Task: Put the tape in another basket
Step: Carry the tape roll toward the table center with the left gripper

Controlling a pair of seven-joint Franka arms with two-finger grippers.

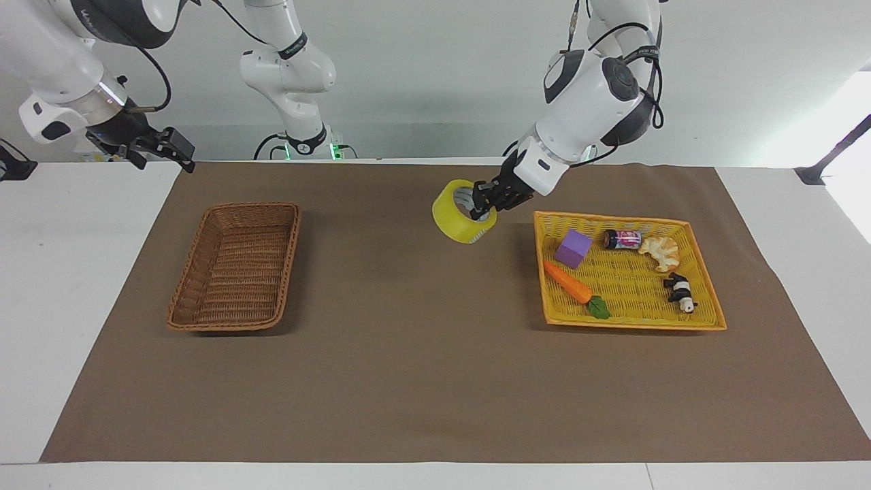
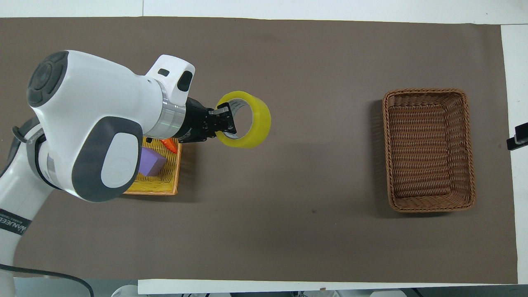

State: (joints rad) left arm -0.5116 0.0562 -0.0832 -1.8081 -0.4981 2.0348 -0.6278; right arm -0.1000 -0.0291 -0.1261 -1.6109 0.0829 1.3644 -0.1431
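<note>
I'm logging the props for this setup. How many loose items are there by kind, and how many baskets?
Tape roll, held in the air by the left gripper: 1
Baskets, brown and yellow: 2
Purple block: 1
Carrot: 1
Small can: 1
Croissant: 1
Panda figure: 1
Total: 8
</note>
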